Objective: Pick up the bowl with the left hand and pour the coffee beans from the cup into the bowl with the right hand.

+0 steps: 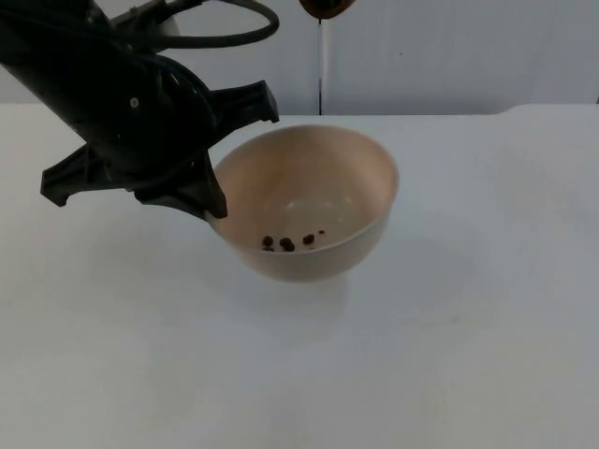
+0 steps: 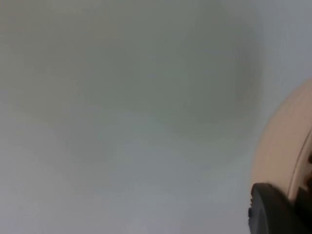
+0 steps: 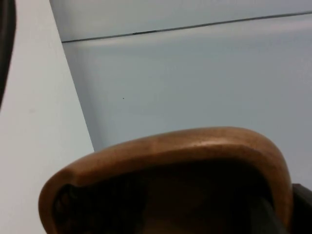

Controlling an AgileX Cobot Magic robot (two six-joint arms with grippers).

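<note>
Top view: my left gripper (image 1: 213,192) clamps the bowl (image 1: 309,201) rim, few beans (image 1: 285,243) inside; the cup (image 1: 326,7) hangs above, behind it. Left wrist: jaws closed on the rim. Right wrist: cup (image 3: 170,165) close before my right gripper; jaws closed on the cup.

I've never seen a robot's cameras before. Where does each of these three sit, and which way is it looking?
Top view: fixed above, facing down and forward onto the white table; the left gripper holds the bowl, a few coffee beans inside.
Left wrist view: on the left arm, looking along its gripper at the table; a black fingertip on the bowl's rim.
Right wrist view: on the right arm, looking over the brown cup at the partition wall.
Shared: top and left wrist views show the bowl.
</note>
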